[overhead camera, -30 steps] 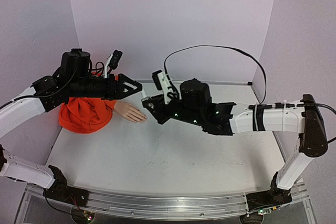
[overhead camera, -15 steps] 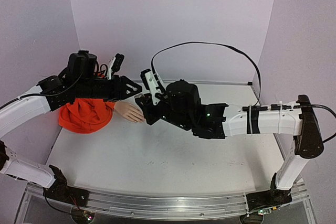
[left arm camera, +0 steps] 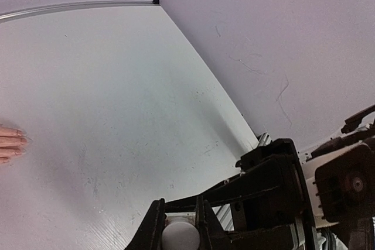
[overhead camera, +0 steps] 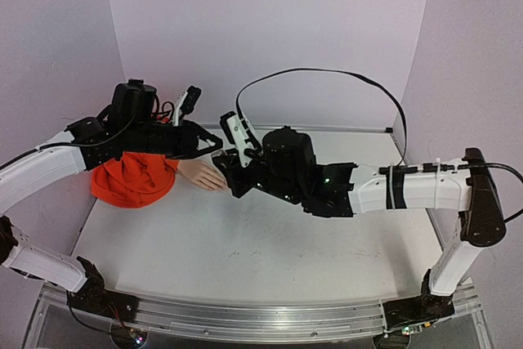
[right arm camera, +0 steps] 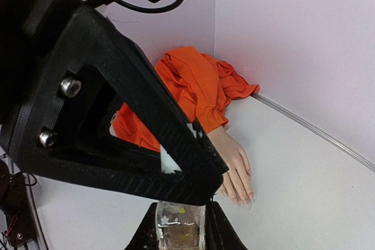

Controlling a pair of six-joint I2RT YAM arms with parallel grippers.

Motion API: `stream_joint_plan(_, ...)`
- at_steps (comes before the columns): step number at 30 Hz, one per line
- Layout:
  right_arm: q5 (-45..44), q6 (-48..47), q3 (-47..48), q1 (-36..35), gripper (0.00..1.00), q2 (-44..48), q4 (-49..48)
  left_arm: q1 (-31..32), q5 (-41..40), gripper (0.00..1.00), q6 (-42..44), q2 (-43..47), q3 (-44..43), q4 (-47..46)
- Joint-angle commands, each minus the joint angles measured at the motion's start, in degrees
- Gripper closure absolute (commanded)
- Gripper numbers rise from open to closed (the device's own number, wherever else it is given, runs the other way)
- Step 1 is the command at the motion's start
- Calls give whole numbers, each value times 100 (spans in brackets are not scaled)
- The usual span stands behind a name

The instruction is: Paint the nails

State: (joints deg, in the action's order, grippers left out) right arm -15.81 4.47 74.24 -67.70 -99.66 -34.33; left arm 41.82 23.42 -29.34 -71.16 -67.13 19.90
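- Plastic on plastic now — clamping the left gripper (left arm camera: 179, 222) onto the white cap (left arm camera: 180, 237), after standing wide apart a second ago and narrowing since
- Gripping the small clear bottle (right arm camera: 179, 219) from below in the right gripper (right arm camera: 180, 235), clenched on it throughout, and having carried it leftward to meet the other fingers
- Reading this as the set-up for opening: holding cap and bottle in opposing grips, probably readying to twist or pull the brush free; not yet painting anything
- Lying flat on the table (overhead camera: 245, 243), palm down, just beyond and below the two grippers: the mannequin hand (right arm camera: 234, 159), its orange sleeve (right arm camera: 193, 86) bunching towards the back-left corner
- Pointing the nails (right arm camera: 243, 196) towards the bottle, near it yet apart — not touching either gripper
- Showing only the fingertips at the left edge of the left wrist view, well apart from the cap
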Motion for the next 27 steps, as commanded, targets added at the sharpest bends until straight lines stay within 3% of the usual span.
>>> stream_joint_plan(1, 2380, -12, -392, 367, 100, 735, -1148, 82, 1891, 100, 665, 23, -179, -795)
stream_joint_plan(3, 4947, 509, -828, 948, 100, 974, -2016, 138, 2626, 100, 1000, 66, -239, -907)
stream_joint_plan(5, 7602, 1647, -1298, 1335, 100, 1030, -4002, 206, 3270, 100, 1244, 103, -308, -1025)
stream_joint_plan(7, 8502, 2958, -1568, 1375, 100, 975, -5873, 280, 3676, 100, 1427, 113, -408, -1082)
stream_joint_plan(9, 8565, 3358, -1540, 1376, 100, 923, -6111, 327, 3847, 100, 1500, 81, -512, -1085)
stream_joint_plan(13, 8156, 3276, -1745, 1390, 100, 931, -6013, 343, 3604, 99, 1413, 61, -587, -1091)
stream_joint_plan(14, 8014, 3182, -1813, 1408, 100, 967, -5947, 344, 3401, 92, 1350, 79, -568, -1091)
stream_joint_plan(17, 7441, 2458, -1974, 1451, 100, 1172, -4994, 302, 2551, 47, 1165, 267, -423, -963)
stream_joint_plan(20, 6140, 1204, -1887, 1451, 100, 1510, -2983, 255, 1703, 15, 1034, 462, -383, -457)
stream_joint_plan(23, 4511, 705, -1857, 1420, 100, 1719, -2025, 192, 883, 6, 703, 554, -431, 102)
stream_joint_plan(27, 2237, 327, -1621, 1045, 100, 1647, -1364, 151, 461, 9, 128, 449, -554, 510)
